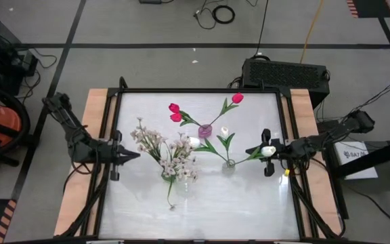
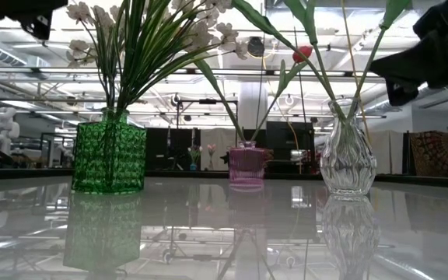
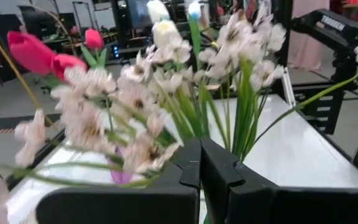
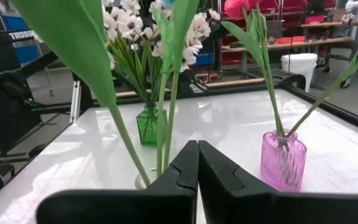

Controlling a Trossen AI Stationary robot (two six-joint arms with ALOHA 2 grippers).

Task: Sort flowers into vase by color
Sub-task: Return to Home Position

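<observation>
Three vases stand on the white table. A green glass vase [image 1: 170, 174] [image 2: 109, 155] holds sprays of small cream blossoms [image 1: 161, 146]. A pink vase [image 1: 205, 130] [image 4: 283, 160] holds pink-red tulips [image 1: 175, 112]. A clear vase [image 1: 229, 163] [image 2: 348, 159] holds white tulips [image 1: 224, 130]. My left gripper [image 1: 135, 155] [image 3: 199, 152] is shut, just left of the cream sprays. My right gripper [image 1: 250, 150] [image 4: 197, 149] is shut, just right of the clear vase. One white tulip's head [image 1: 268, 150] leans out over that gripper's body. My right gripper has nothing between its shut fingers in its wrist view. A white tulip's stem and leaves [image 4: 166, 118] stand just beyond the fingertips. Its head lies above the gripper's body in the high view, and I cannot tell whether they touch.
A black frame [image 1: 202, 90] rims the table, with wooden strips along the left and right sides. The nearest third of the table [image 1: 208, 210] holds only a stem trailing from the green vase [image 1: 170, 196]. Flower stems spread widely above all three vases.
</observation>
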